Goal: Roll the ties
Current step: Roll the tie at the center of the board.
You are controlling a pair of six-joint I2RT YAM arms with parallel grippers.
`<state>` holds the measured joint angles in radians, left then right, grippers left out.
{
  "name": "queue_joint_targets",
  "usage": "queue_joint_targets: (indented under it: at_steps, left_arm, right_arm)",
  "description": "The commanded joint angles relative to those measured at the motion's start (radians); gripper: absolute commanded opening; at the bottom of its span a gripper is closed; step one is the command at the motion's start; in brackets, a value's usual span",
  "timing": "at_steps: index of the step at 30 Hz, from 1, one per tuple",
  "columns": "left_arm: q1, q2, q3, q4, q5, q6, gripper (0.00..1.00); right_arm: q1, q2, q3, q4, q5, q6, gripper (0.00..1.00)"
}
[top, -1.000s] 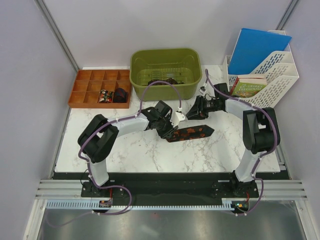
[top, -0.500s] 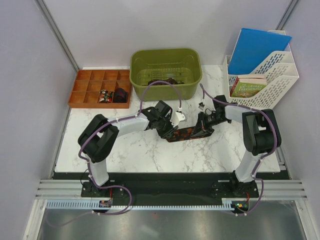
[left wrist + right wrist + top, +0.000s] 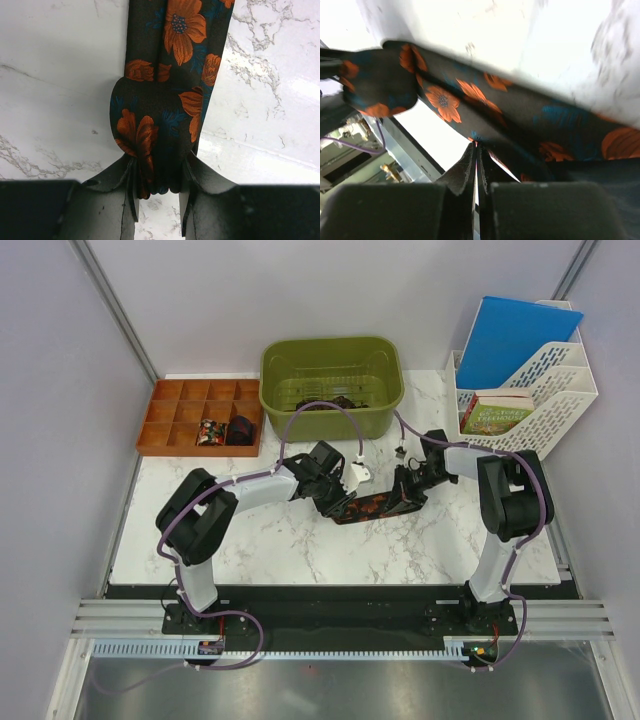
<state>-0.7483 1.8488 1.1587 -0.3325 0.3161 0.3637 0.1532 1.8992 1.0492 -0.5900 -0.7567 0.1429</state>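
A dark tie with orange flowers [image 3: 378, 506] lies on the marble table between my arms. My left gripper [image 3: 341, 494] is shut on its rolled end; in the left wrist view the roll [image 3: 155, 115] sits between the fingers [image 3: 131, 182] of the gripper [image 3: 159, 187], and the rest of the tie runs away over the table. My right gripper [image 3: 408, 490] is over the tie's wide end. In the right wrist view that gripper [image 3: 476, 150] has its jaws shut, and the tips touch the edge of the tie [image 3: 485, 102]. No fabric shows between them.
A green bin [image 3: 331, 383] holding dark ties stands behind the grippers. An orange compartment tray [image 3: 160, 423] with rolled ties is at the back left. A white file rack [image 3: 540, 390] with a blue folder and a book is at the back right.
My right gripper has come down from behind the tie onto its wide end, then stayed there. My left gripper has kept hold of the rolled end.
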Motion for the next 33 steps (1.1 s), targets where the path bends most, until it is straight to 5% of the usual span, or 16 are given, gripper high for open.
queue_joint_targets:
  at_steps: [1,6,10,19,33]
  left_arm:
    - [0.003,0.029,-0.007,-0.071,-0.02,0.017,0.02]
    - [0.001,0.026,-0.011,-0.071,-0.022,0.021,0.02]
    - [0.003,0.021,-0.016,-0.069,-0.014,0.024,0.02]
    - [0.003,0.027,-0.01,-0.069,-0.025,0.014,0.02]
    - [0.001,0.03,-0.01,-0.071,-0.029,0.017,0.02]
  right_arm:
    - [0.002,0.004,0.051,0.044,-0.003,0.032,0.05]
    - [-0.001,-0.006,0.048,0.094,-0.053,0.089,0.12]
    - [0.003,-0.048,-0.024,0.302,-0.15,0.243,0.3]
    - [0.115,-0.017,-0.061,0.525,-0.191,0.512,0.49]
    - [0.154,-0.009,-0.057,0.492,-0.178,0.489,0.57]
